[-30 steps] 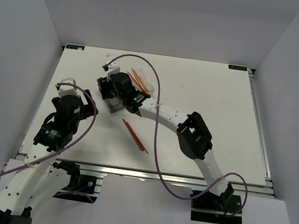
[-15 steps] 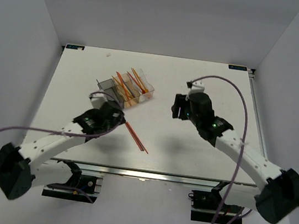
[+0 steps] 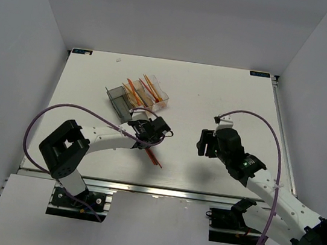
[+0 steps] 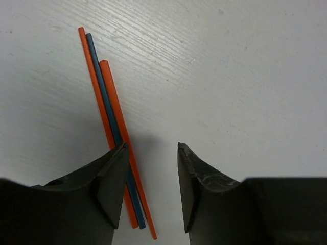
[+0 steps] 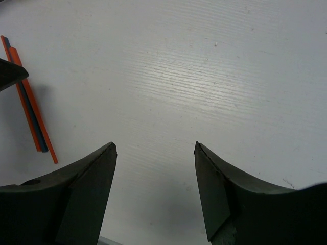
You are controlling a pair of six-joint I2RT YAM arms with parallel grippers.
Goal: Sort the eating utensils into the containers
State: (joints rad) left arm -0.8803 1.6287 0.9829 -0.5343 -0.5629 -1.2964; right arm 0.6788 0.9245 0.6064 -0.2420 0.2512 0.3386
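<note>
White arm links [image 3: 105, 138], bulky black joint housings [image 3: 63, 145], thin looping purple cables [image 3: 251, 113], dark wedge-shaped jaws

utensils [image 4: 107, 102]: orange, blue, orange | containers [image 3: 118, 99]: grey, amber, clear | table [image 4: 240, 71]: white (fine streaked grain)

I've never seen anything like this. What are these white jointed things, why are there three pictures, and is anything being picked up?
These are two robot arms bolted at the near edge of a white table. The wide picture looks down from above. The other two come from a small camera on each wrist, so the dark shapes at the bottom are that arm's own fingers. On the table stands a row of small plastic bins. Three loose utensils, two orange and one blue, lie side by side. The left gripper hangs right over those, jaws apart, gripping nothing yet. The right gripper is open over bare table, holding nothing.
</note>
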